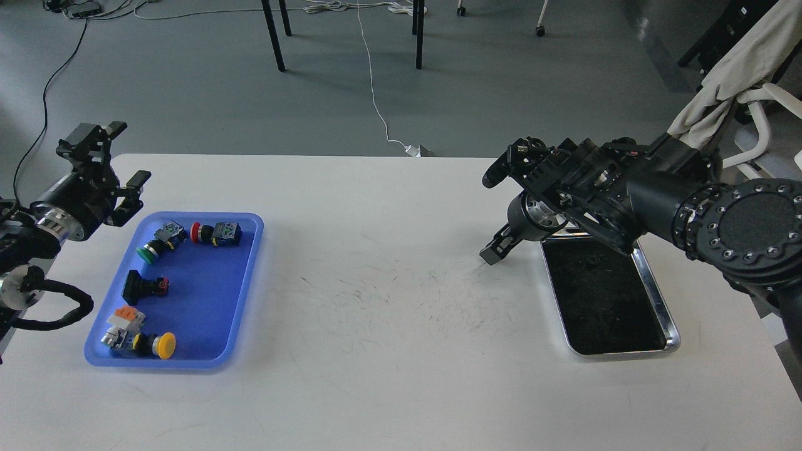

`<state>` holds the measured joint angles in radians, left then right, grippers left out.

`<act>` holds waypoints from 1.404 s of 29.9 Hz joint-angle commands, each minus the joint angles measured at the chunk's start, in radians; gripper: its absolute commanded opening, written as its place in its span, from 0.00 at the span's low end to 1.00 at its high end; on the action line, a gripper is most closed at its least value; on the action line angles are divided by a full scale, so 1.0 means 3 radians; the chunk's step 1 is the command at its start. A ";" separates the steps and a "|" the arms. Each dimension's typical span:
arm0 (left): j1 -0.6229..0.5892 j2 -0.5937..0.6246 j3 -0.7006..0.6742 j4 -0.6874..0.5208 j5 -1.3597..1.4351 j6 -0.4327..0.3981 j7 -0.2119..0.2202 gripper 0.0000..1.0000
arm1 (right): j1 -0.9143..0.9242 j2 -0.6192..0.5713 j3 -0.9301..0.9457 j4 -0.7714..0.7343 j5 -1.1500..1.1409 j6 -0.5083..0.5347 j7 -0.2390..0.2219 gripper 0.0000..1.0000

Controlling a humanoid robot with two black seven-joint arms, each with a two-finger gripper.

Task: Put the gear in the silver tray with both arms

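The silver tray (674,342) lies on the right of the white table, and its dark bottom holds nothing. The gear is several push-button switches in a blue plastic tray (207,300) on the left: a green one (149,252), a red one (198,233), a black one (143,285), a yellow one (164,345) and an orange-white part (124,318). My left gripper (128,155) is open and empty, just beyond the blue tray's far left corner. My right gripper (494,215) is open and empty, at the silver tray's far left corner. The right arm hides the tray's far end.
The white table (388,313) carries dark scuff marks in the middle. Beyond its far edge are a grey floor, chair legs (273,34) and a white cable (376,106). A cloth-draped chair (733,75) stands at the far right.
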<state>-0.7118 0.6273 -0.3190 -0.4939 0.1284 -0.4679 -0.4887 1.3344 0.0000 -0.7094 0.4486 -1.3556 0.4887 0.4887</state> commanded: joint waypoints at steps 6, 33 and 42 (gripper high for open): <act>0.0000 0.0000 0.0000 0.0000 0.0002 0.0000 0.0000 0.98 | 0.0000 0.0000 0.0008 0.0110 -0.0001 0.0000 0.0000 0.76; 0.0000 0.0021 0.0000 0.0005 -0.0004 0.0000 0.0000 0.98 | -0.0066 0.0000 0.0008 0.0141 -0.0012 0.0000 0.0000 0.48; 0.0005 0.0026 -0.0005 0.0005 -0.0004 -0.0005 0.0000 0.98 | -0.0086 0.0000 0.0002 0.0116 -0.0022 0.0000 0.0000 0.46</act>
<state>-0.7117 0.6350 -0.3192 -0.4923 0.1276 -0.4679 -0.4887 1.3123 0.0000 -0.7071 0.4915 -1.3604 0.4886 0.4888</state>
